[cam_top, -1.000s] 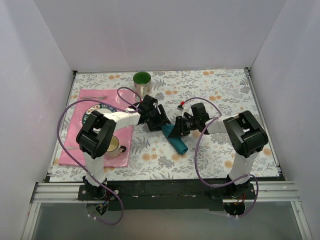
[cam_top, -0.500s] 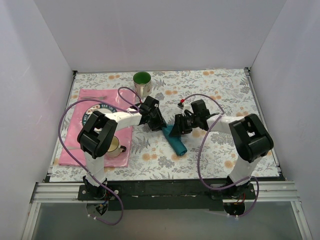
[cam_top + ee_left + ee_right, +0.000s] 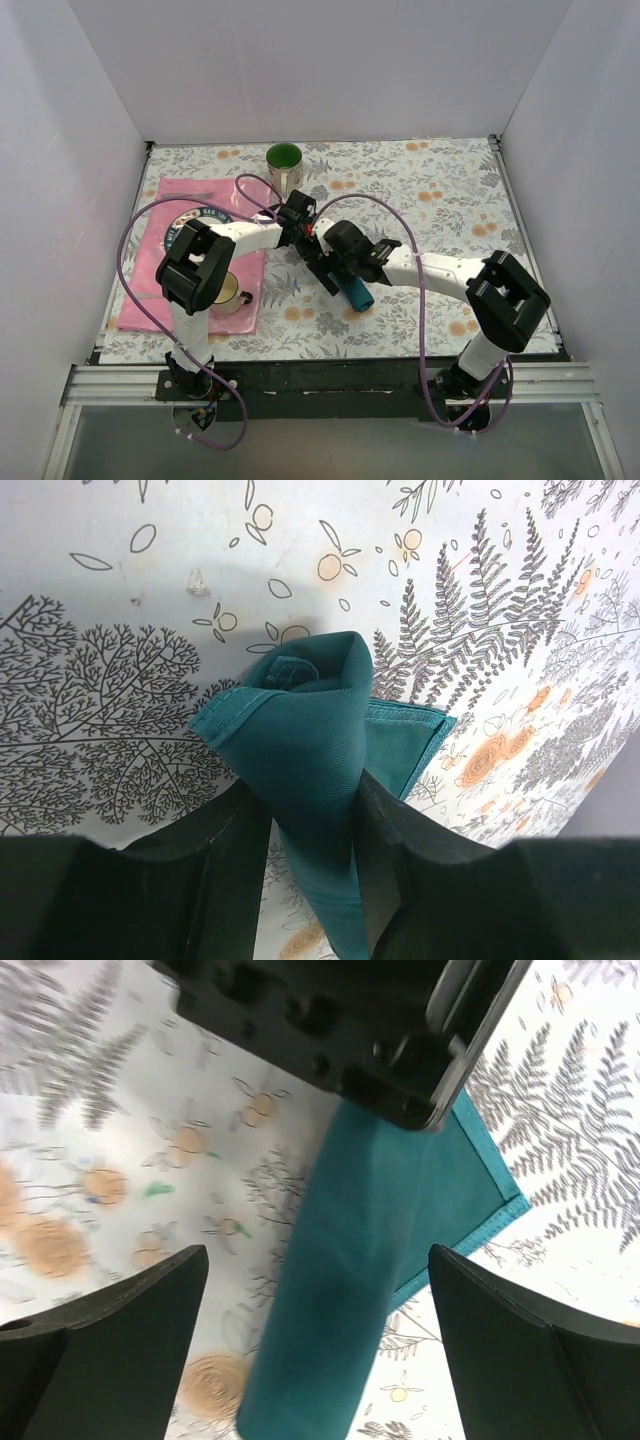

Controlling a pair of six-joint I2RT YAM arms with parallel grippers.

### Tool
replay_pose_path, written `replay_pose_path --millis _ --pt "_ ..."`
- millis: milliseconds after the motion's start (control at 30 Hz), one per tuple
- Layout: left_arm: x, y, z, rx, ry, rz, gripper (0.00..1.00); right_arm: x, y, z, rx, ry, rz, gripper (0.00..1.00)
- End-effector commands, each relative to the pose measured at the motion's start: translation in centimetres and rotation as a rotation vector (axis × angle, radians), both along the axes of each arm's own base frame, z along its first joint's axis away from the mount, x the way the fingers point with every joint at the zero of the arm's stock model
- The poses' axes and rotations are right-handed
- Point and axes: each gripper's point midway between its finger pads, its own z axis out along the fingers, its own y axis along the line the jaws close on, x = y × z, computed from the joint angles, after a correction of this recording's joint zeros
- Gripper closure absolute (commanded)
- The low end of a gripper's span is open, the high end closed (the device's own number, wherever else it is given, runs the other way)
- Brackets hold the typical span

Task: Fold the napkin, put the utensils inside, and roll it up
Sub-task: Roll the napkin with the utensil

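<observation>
The napkin (image 3: 356, 294) is a teal roll lying on the flowered table, with a loose flat corner (image 3: 480, 1185) beside it. My left gripper (image 3: 305, 802) is shut on the roll's upper end, and its fingers (image 3: 232, 835) press both sides of the cloth (image 3: 300, 730). In the top view that gripper (image 3: 311, 243) sits at the roll's far end. My right gripper (image 3: 318, 1260) hangs open above the roll (image 3: 350, 1300), one finger on each side and neither touching it, close beside the left gripper's body (image 3: 340, 1030). The utensils are hidden.
A green mug (image 3: 285, 160) stands at the back. A pink placemat (image 3: 165, 285) on the left carries a patterned plate (image 3: 178, 228) and a small cup (image 3: 230, 291). Purple cables (image 3: 130, 250) loop from both arms. White walls enclose the table.
My right gripper has opened wide and swung left, over the roll and up to the left gripper. The left gripper has closed in on the roll's end.
</observation>
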Motion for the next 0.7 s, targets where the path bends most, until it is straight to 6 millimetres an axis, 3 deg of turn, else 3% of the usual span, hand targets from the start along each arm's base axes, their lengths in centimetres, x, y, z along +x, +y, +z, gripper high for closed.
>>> replay_pose_path --millis 0,267,300,333,467,533,667 --pt "-2.3 2.9 -4.9 0.135 0.129 0.006 0.64 1.4 -2.4 -1.7 -0.172 -0.109 -0.065 0.03" --pt "-2.2 2.9 -4.7 0.118 0.13 0.002 0.63 1.4 -1.1 -3.2 -0.163 -0.094 -0.048 0.24" --pt "-2.2 2.9 -4.6 0.115 0.127 -0.003 0.63 1.4 -1.0 -3.4 -0.162 -0.084 -0.047 0.29" --pt "-2.1 2.9 -4.6 0.115 0.123 -0.006 0.62 1.5 -0.9 -3.5 -0.158 -0.075 -0.049 0.43" --pt "-1.9 2.7 -4.1 0.107 0.104 -0.033 0.5 1.7 -0.5 -3.6 -0.119 -0.029 -0.064 0.49" --pt "-1.9 2.7 -3.7 0.106 0.091 -0.042 0.41 1.7 -0.6 -3.9 -0.103 0.002 -0.075 0.6" --pt "-2.3 2.7 -3.0 0.096 0.083 -0.046 0.33 1.4 -0.3 -4.1 -0.01 0.104 -0.086 0.62"
